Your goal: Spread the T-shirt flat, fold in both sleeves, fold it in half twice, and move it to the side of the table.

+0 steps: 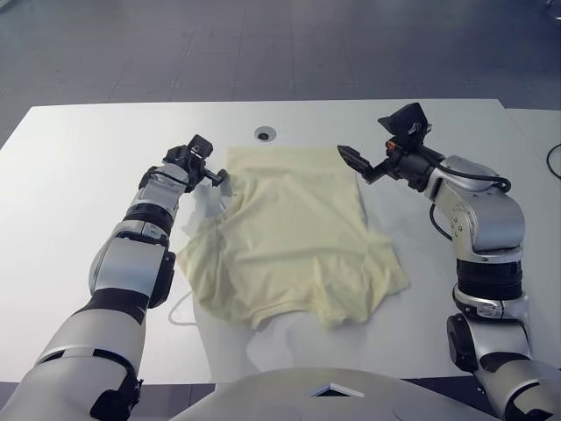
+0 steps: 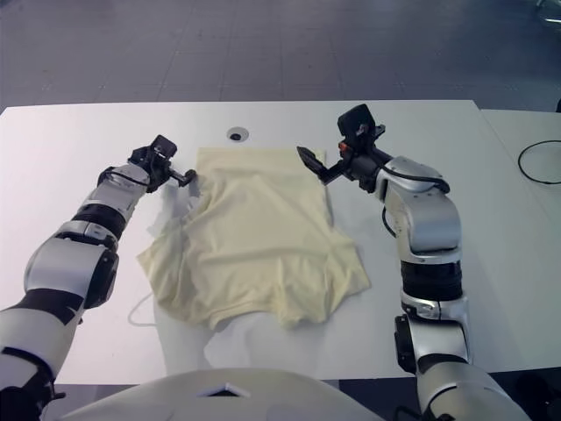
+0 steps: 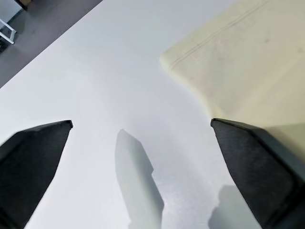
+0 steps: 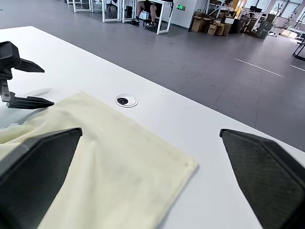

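One pale-yellow T-shirt (image 1: 289, 241) lies rumpled on my surface (image 1: 79, 167). Two tools: left tool (image 1: 221, 181) and right tool (image 1: 355, 162), both apart, at its far corners. One grommet (image 1: 265, 133) beyond.

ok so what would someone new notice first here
A pale yellow T-shirt lies rumpled across the middle of the white table, its far hem fairly straight and its near end bunched. The left gripper and right gripper sit open at the shirt's two far corners, neither holding cloth. A small round cable hole lies just beyond the hem.
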You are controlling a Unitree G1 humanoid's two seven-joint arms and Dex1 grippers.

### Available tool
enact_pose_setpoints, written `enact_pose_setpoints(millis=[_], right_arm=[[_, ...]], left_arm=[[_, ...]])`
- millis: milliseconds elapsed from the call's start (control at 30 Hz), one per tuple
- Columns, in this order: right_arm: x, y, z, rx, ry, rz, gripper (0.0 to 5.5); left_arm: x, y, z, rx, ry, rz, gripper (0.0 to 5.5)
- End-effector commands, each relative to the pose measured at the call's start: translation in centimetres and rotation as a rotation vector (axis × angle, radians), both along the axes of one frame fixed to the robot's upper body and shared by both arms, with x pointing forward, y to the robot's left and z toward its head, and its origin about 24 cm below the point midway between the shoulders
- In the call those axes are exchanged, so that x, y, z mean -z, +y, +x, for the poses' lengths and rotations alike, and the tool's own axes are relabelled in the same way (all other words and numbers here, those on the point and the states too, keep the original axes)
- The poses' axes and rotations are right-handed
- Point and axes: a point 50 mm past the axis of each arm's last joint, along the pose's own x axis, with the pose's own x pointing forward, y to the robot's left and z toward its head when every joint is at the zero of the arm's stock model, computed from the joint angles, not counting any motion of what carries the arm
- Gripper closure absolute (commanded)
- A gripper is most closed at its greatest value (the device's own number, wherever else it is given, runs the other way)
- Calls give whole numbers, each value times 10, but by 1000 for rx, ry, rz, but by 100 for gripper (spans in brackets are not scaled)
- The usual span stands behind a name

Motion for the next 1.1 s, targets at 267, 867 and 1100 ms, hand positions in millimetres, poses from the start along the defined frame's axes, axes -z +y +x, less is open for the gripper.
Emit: enact_pose_setpoints(millis=[267, 867, 1100], right_arm=[[20, -26, -34, 4, 327, 81, 13], [99, -44, -130, 216, 891, 252, 62], [115, -37, -147, 275, 970, 348, 178]], left_arm=[[-41, 38, 7, -107, -187, -5, 10], [-112, 51, -110, -187, -561, -274, 10], [-113, 48, -130, -279, -525, -306, 10]])
